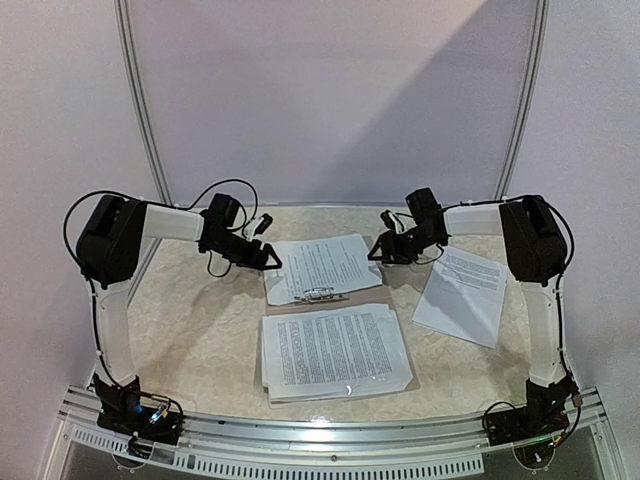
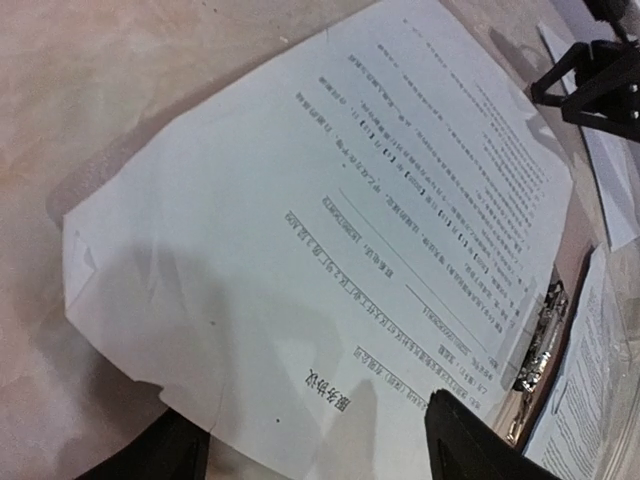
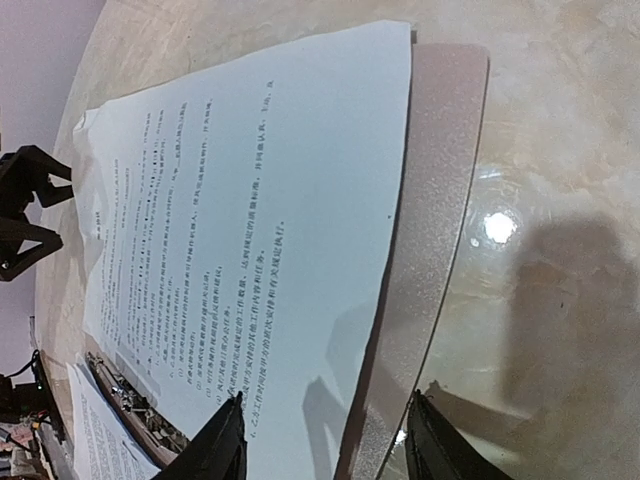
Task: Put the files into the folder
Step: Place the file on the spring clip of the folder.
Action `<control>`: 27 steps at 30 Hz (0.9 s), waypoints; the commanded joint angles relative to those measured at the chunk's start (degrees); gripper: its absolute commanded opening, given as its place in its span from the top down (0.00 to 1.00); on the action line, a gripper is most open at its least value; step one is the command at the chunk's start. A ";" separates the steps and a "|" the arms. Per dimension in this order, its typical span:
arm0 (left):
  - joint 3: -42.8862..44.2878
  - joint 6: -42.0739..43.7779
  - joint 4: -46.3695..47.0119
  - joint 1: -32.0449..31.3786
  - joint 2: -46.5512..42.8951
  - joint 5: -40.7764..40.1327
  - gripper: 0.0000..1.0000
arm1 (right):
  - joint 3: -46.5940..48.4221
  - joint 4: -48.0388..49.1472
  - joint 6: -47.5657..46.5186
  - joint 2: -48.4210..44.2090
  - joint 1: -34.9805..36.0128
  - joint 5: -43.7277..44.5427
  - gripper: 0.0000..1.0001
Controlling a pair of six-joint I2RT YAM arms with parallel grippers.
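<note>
Now folder [image 3: 440, 200] lies open mid-worktop [image 1: 200, 340]: files stack [image 1: 335, 350] on its 6 o'clock half, far sheet [image 1: 325, 265] on the 12 o'clock half, loose sheet [image 1: 462, 295] at 3 o'clock. L fingers [image 1: 270, 258] & R fingers [image 1: 380, 248] both spread, released, by far sheet's corners.

The folder [image 1: 283, 306] – mostly hidden – lies under the files [image 1: 335, 352].

Beige marbled worktop [image 1: 200, 330], aluminium rail [image 1: 330, 432] along near edge. Pale back panel [image 1: 330, 100] in curved metal frame [image 1: 140, 100], diagonal shadow across it. Bright glare spot [image 3: 497, 227] on worktop.
</note>
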 commanded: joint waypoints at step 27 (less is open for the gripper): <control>5.58 5.44 -3.10 -1.41 1.67 -7.77 0.47 | -10.55 0.54 3.63 -6.91 0.01 -1.55 0.93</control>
